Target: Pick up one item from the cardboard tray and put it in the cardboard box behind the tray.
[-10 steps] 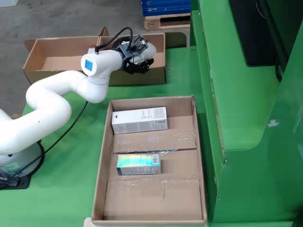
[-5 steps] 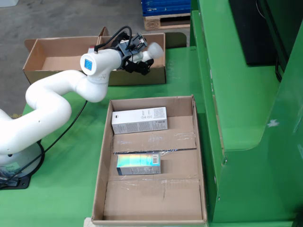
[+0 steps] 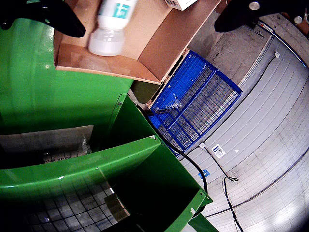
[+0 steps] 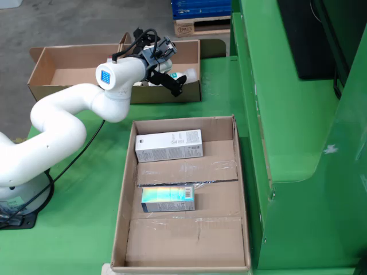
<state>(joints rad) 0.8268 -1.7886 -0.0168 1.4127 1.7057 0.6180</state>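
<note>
In the view from the side, the white arm reaches over the cardboard box (image 4: 40, 74) behind the cardboard tray (image 4: 123, 212). My gripper (image 4: 170, 73) hangs at the box's right end. A white bottle (image 4: 187, 75) shows just right of it, inside the box. In the view that rides on the gripper, the black fingers (image 3: 46, 17) stand wide apart, so the gripper (image 3: 149, 14) is open. The white bottle (image 3: 113, 26) with a teal label lies on the box floor (image 3: 96, 60), untouched by either finger. A long white carton (image 4: 169, 145) and a shiny teal carton (image 4: 168, 198) lie in the tray.
Green table surface (image 4: 86, 229) surrounds the tray. A green machine housing (image 4: 298, 132) rises on the right in the side view. A blue wire pallet (image 3: 198, 99) and black cables (image 3: 212, 164) lie on the floor. The arm's base (image 4: 14, 189) stands left of the tray.
</note>
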